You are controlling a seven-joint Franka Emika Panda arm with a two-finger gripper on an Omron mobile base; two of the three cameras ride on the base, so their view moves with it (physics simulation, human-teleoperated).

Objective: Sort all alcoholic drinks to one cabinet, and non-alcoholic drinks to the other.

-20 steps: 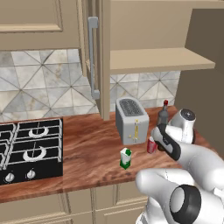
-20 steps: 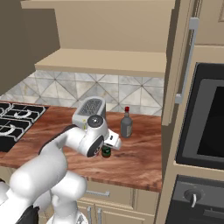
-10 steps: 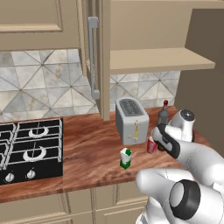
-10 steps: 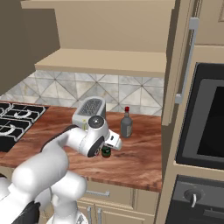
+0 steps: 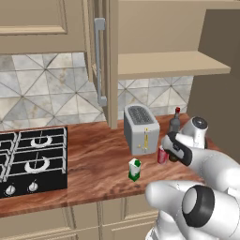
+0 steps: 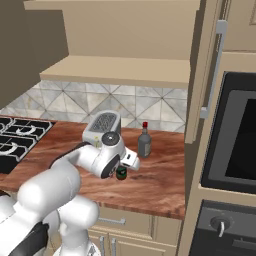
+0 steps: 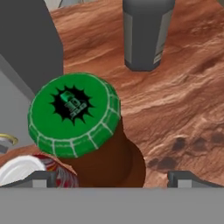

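Observation:
A brown beer bottle with a green cap point(image 7: 74, 113) stands right under my gripper point(image 7: 116, 179). The gripper is open, with one fingertip point(image 7: 41, 179) on each side of the bottle's neck and not touching it. Part of the bottle's lower body shows below the hand on the counter. Close on the bottle's left stands the red soda can point(image 7: 26, 171) point(image 5: 162, 154). The grey bottle with a red cap point(image 6: 144, 141) point(image 5: 176, 121) stands behind. The green-and-white carton point(image 5: 134, 169) sits nearer the counter's front. The open cabinet's shelf point(image 5: 168, 65) above is bare.
A silver toaster point(image 5: 140, 129) stands just left of the can and bottle. The open cabinet door point(image 5: 101, 61) hangs over the counter left of the toaster. A gas hob point(image 5: 30, 159) lies at far left. An oven column point(image 6: 235, 140) borders the counter on the right.

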